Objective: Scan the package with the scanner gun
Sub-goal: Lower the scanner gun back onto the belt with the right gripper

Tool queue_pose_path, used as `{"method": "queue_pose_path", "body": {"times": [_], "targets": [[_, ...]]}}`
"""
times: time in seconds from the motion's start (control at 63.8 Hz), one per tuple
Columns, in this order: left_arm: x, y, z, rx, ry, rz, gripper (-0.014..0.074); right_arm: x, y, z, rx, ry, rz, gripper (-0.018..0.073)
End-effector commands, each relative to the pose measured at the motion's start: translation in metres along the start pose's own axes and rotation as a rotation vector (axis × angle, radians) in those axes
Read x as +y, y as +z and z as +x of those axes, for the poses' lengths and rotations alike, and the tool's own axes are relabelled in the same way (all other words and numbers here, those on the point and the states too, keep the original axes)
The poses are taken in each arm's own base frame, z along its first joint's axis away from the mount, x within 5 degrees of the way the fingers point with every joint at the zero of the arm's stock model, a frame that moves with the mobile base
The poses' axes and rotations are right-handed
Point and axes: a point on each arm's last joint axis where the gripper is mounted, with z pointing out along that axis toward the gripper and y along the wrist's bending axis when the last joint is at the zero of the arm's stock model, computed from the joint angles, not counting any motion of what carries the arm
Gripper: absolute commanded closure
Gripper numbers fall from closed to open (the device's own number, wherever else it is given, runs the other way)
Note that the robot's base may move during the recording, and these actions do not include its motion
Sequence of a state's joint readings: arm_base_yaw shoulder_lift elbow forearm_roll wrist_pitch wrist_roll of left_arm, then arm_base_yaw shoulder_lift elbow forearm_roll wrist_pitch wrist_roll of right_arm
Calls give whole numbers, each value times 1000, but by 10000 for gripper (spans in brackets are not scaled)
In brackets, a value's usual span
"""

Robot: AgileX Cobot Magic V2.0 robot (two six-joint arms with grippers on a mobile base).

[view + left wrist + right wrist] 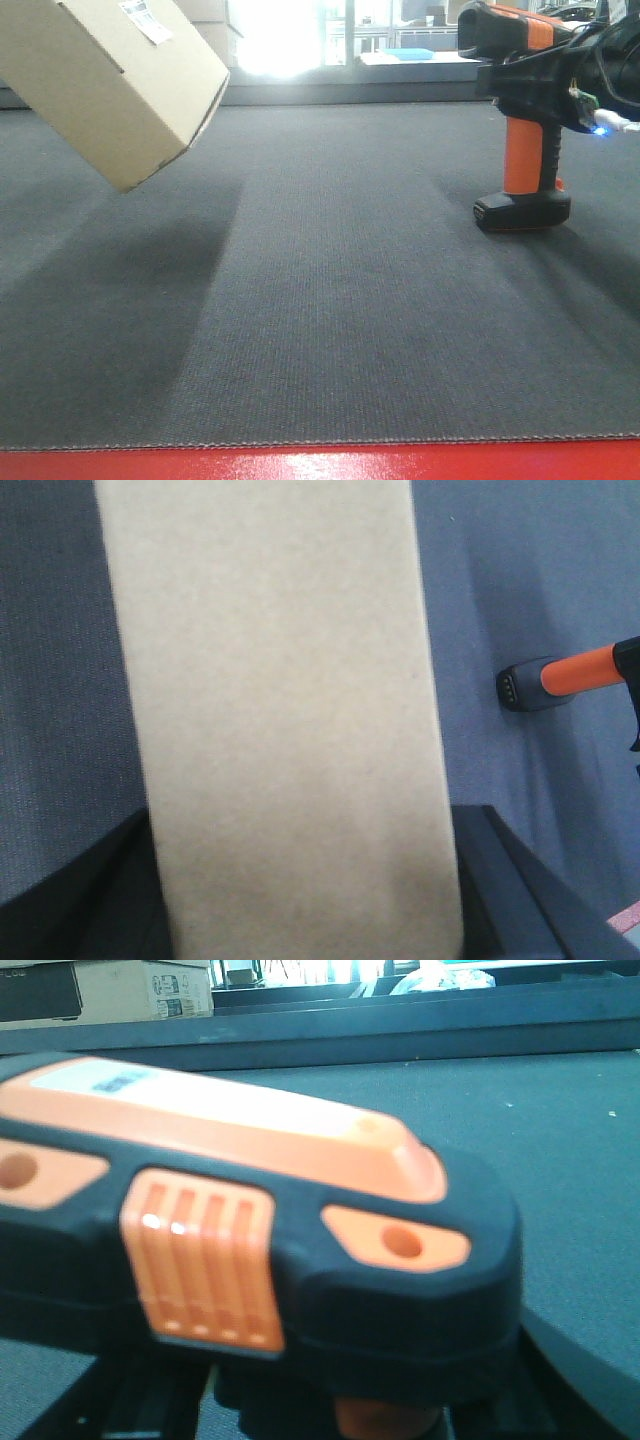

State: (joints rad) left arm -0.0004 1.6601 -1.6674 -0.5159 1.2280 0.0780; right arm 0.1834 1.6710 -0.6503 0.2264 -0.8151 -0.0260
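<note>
- The package (110,90) is up in the air on the left side. It is tipped, with one corner pointing down at the gray mat (330,300).
- The left gripper (305,900) is clamped on the package. A dark finger shows on each side of it in the left wrist view.
- The scanner gun (522,155) is far over on the right, well apart from the package. Its handle stands straight up and its head lies flat, with the nose pointing left toward the package.
- The right gripper (340,1395) looks clamped on the upper handle of the scanner gun. I cannot tell if the flat black foot sits on the mat or hangs just above it.
- The package is plain tan cardboard and much bigger than the scanner gun. A small white sticker (146,20) sits on its top face, which leans up and a bit to the right.
- I think the nose must tip up at that sticker, or the package must come lower and closer.
</note>
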Motion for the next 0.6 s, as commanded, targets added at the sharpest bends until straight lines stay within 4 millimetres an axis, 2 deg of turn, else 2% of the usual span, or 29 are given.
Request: {"method": "queue_pose_path", "body": {"times": [0.0, 0.11, 0.173, 0.251, 0.423, 0.502, 0.58], "targets": [[-5, -4, 1, -17, 4, 19, 707, 1, 0, -4, -14, -1, -6, 720], [-5, -4, 1, -17, 4, 19, 707, 1, 0, -4, -14, -1, -6, 713], [-5, -4, 1, -17, 4, 19, 707, 1, 0, -4, -9, -1, -6, 655], [-5, -4, 1, -17, 4, 19, 707, 1, 0, -3, 0, -1, -6, 524], [-5, -4, 1, -17, 4, 19, 707, 1, 0, -2, 13, -1, -7, 140], [-5, -4, 1, -17, 4, 19, 707, 1, 0, -1, 21, -1, -7, 43], [-5, -4, 1, -17, 4, 19, 707, 1, 0, 0, 34, -1, -7, -10]]}}
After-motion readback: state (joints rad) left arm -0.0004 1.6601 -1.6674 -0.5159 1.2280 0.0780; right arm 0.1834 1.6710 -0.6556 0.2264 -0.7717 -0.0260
